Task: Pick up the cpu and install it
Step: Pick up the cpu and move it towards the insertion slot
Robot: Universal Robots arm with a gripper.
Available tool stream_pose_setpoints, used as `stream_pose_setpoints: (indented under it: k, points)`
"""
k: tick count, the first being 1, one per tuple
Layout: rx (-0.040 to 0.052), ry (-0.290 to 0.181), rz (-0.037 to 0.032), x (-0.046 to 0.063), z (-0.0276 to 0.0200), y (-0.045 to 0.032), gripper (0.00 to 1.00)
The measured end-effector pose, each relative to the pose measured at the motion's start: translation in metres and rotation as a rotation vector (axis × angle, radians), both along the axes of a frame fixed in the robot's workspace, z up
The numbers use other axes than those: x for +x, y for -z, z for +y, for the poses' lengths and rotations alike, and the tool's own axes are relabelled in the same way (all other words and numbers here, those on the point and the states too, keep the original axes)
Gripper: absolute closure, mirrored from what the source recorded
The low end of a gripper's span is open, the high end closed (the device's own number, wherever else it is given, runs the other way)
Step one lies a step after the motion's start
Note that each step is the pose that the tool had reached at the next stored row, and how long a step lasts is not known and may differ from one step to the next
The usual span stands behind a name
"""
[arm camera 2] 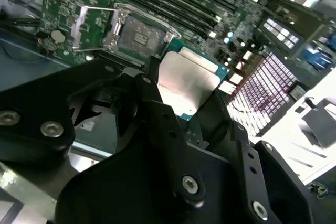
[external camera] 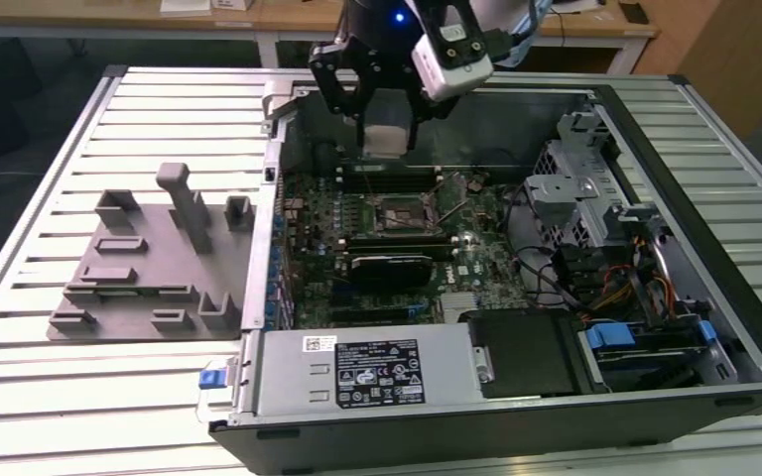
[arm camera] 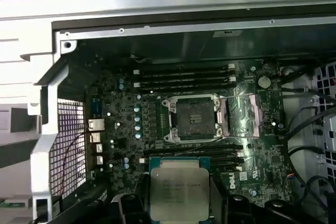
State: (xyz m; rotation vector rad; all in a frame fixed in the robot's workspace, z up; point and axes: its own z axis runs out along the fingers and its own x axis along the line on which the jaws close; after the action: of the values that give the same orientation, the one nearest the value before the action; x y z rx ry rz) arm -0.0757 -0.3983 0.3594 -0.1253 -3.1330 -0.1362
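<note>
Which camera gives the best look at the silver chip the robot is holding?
The first wrist view: the cpu faces the camera squarely, its metal top almost whole. The second wrist view shows it tilted, partly behind the gripper. The exterior view shows it as a small pale square from afar.

Bright, even room light on the slatted table [external camera: 37,297] in the exterior view, barely a shadow on it. Inside the computer case [external camera: 514,424] it falls off fast, and the motherboard [external camera: 408,213] sits dim beneath the arm, where a small blue lamp [external camera: 396,16] glows. In the second wrist view the cpu [arm camera 2: 184,80] lid takes a pale sheen, the vent grille [arm camera 2: 257,98] glares pink-white, and the table past it shows bright white. In the first wrist view the table slats burn pale while the board stays murky.
</note>
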Motion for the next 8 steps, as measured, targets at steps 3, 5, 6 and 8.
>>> stream_pose_setpoints:
  k: [3, 5, 6, 8]
  points:
    - [0.0000, 0.000, 0.0025, 0.007, 0.0012, 0.0054, 0.46]
    - [-0.0001, 0.000, 0.0040, 0.012, 0.0031, 0.0091, 0.46]
    - [0.0000, 0.000, 0.0045, 0.013, 0.0043, 0.0109, 0.46]
    - [0.0000, 0.000, 0.0052, 0.016, 0.0070, 0.0145, 0.46]
